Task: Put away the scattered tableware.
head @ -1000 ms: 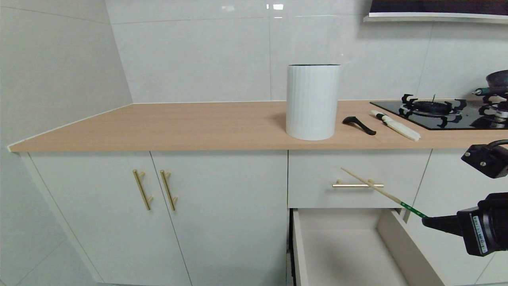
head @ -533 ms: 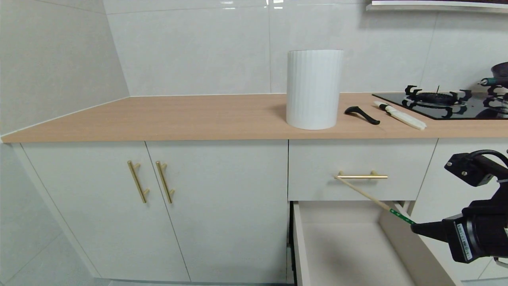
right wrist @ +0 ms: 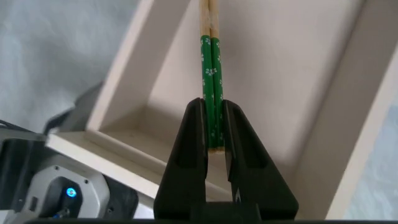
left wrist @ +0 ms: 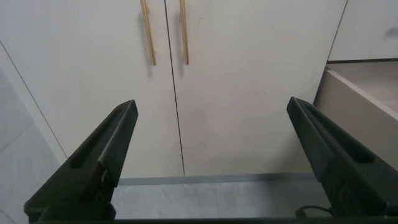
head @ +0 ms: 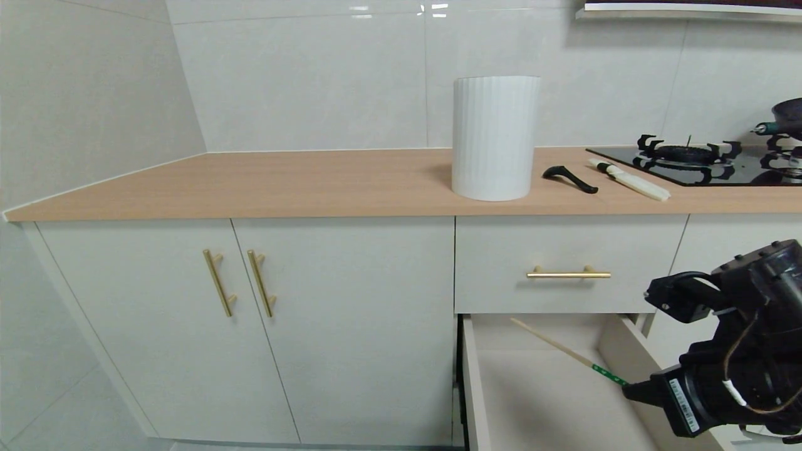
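- Lower right of the head view, item one: we log the right gripper [head: 628, 388], its jaws closed tight on a pair of chopsticks [head: 564, 351]. It pinches them at their green-patterned end and touches nothing else.
- Chopsticks: they slant up and to the left over the open drawer [head: 475, 388]. Their bare tips sit near the drawer's back wall, and we judge them to be above the floor rather than resting on it.
- Hazard, grip: the hold is at the very end of a long pair. We judge that a bump of the tips against the back or left wall could pivot the sticks in the jaws or split the pair.
- Hazard, release: dropped from this slant, one stick could bounce, roll to a corner or lodge across the rim.
- Hazard, clearance: the gripper body sits close to the drawer's right wall, so a careless descent may knock it.
- Left gripper [left wrist: 210, 106]: fingers spread wide, holding nothing, facing the cabinet doors.
- Outstanding stock, upper right: a black-handled utensil [head: 569, 180] and a pale utensil [head: 628, 180] lie on the countertop [head: 250, 181], beside a white ribbed canister [head: 495, 138].
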### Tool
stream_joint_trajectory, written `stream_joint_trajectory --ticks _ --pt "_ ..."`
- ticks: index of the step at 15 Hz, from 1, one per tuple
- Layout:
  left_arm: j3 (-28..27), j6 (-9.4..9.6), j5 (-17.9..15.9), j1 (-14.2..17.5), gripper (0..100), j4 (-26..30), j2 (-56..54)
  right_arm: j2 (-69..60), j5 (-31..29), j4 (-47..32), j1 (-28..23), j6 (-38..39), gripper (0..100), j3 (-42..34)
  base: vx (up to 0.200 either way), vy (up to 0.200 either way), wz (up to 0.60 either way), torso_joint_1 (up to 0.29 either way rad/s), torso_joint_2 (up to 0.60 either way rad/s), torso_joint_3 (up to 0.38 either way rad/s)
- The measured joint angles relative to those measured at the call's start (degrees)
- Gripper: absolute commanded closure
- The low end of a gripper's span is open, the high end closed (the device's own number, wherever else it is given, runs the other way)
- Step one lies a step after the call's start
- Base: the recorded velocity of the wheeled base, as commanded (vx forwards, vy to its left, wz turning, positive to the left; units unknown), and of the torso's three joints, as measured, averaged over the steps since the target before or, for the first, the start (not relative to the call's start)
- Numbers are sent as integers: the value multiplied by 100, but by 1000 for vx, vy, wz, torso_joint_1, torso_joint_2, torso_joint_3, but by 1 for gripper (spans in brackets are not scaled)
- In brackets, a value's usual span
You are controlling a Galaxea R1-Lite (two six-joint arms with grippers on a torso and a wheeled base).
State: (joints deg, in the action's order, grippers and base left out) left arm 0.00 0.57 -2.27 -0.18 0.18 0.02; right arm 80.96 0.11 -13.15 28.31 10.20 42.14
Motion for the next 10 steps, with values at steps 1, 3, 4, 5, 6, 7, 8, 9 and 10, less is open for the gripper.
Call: stream_joint_trajectory --ticks 1,3,4,5,6,7,8,9,10 --pt "0 -2 0 0 0 0 0 184 0 -1 5 9 100 5 0 0 0 0 0 0" --pt "0 -2 -2 0 0 0 0 685 -4 18 5 49 100 83 0 0 0 0 0 0" --pt "0 -2 0 0 0 0 0 991 -11 60 5 85 100 145 0 0 0 0 0 0" --pt "0 0 0 0 0 0 0 1309 -18 128 -2 150 100 197 0 0 0 0 0 0" --pt "0 -2 -2 0 0 0 0 1651 -29 276 -15 233 100 254 0 0 0 0 0 0" --pt "0 -2 0 0 0 0 0 1959 -38 443 -28 329 100 295 0 0 0 0 0 0" --pt "0 -2 0 0 0 0 0 2265 -46 612 -37 438 100 344 0 0 0 0 0 0" --pt "0 -2 -2 0 0 0 0 2584 -62 747 -52 578 100 402 0 0 0 0 0 0" --pt "0 -4 0 0 0 0 0 2896 -73 825 -67 703 100 514 0 0 0 0 0 0"
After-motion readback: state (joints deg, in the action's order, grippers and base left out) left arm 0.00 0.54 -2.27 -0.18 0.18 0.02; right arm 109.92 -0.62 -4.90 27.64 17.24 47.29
